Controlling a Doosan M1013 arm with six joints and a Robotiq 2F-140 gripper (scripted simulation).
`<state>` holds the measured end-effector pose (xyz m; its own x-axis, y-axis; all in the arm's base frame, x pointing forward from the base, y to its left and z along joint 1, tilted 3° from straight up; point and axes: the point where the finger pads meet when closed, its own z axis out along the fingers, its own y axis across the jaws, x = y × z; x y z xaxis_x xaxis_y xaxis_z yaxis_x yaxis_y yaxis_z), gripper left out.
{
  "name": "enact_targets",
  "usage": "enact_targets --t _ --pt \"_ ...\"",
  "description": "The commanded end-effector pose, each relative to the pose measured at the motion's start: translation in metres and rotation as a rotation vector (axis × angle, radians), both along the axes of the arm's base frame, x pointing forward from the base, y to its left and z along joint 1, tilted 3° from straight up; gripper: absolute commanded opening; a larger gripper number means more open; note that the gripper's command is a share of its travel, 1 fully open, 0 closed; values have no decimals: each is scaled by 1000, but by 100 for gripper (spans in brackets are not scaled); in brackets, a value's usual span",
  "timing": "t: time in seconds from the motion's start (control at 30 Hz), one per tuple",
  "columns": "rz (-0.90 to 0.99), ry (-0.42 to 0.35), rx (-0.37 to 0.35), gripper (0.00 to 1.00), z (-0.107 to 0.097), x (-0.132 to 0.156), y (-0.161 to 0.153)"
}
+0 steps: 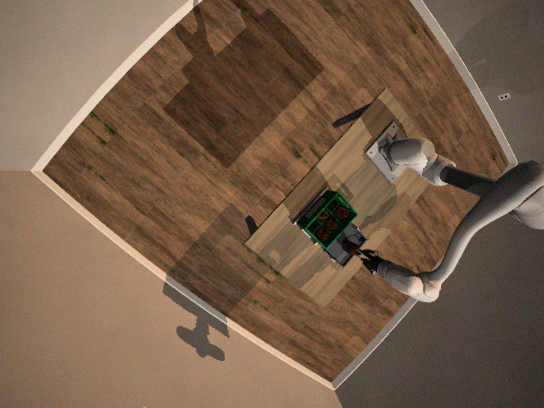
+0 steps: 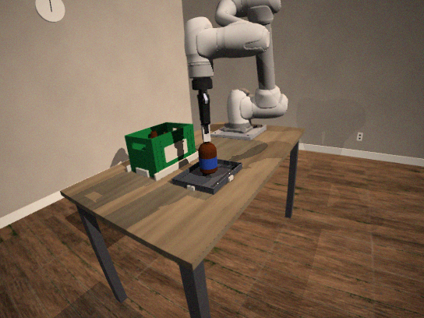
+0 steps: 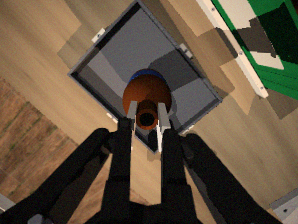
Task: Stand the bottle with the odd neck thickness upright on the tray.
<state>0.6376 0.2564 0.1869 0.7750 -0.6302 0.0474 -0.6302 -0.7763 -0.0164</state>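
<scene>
A brown bottle with a blue label (image 2: 208,157) stands upright on the dark grey tray (image 2: 207,175). My gripper (image 2: 206,135) points straight down and is shut on this bottle's neck. In the wrist view the two fingertips clamp the neck just below the mouth, with the bottle (image 3: 146,95) over the tray. The green crate (image 2: 160,151) stands left of the tray. From above, the crate (image 1: 330,219) holds several brown bottles (image 1: 332,223). I cannot tell whether the bottle's base rests on the tray or hovers just above it.
The crate and tray sit side by side on a wooden table (image 2: 187,195). The arm's base (image 2: 238,131) is bolted at the far end of the table. A wall stands behind the crate.
</scene>
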Motion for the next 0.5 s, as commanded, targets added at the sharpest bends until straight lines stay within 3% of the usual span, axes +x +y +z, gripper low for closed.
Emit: enact_targets --t 0.0,0.47 --pt "0 0 0 0 -1 0 0" --pt "0 0 0 0 -6 0 0"
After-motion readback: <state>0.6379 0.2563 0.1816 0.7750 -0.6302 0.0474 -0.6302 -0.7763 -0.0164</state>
